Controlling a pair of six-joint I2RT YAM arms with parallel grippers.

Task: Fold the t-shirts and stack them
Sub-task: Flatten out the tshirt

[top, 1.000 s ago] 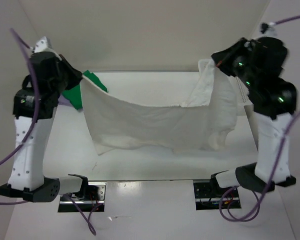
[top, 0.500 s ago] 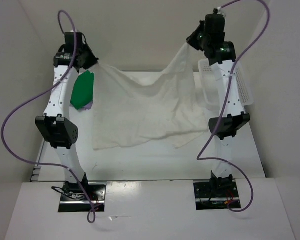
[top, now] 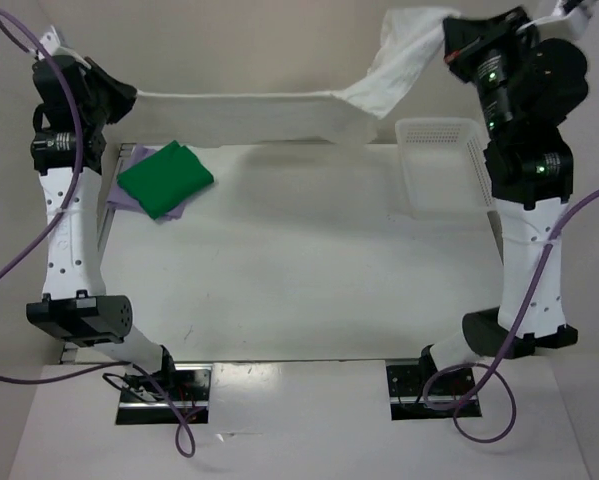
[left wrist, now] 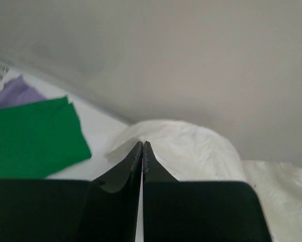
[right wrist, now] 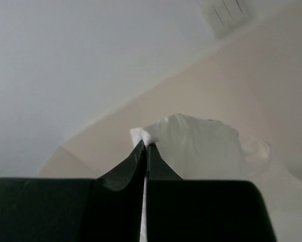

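The cream-white t-shirt hangs stretched in the air between both grippers, high over the far edge of the table. My left gripper is shut on its left end, seen in the left wrist view with white cloth bunched past the tips. My right gripper is shut on its right end, with cloth pinched at the tips. The folded green t-shirt lies on the lavender t-shirt at the table's far left.
A white plastic mesh basket stands at the far right of the white table. Walls close in at the back and sides. Purple cables trail from both arms.
Both arms have lifted the white shirt off the table and pulled it taut, high at the back. The green and lavender shirts are uncovered and unmoved.
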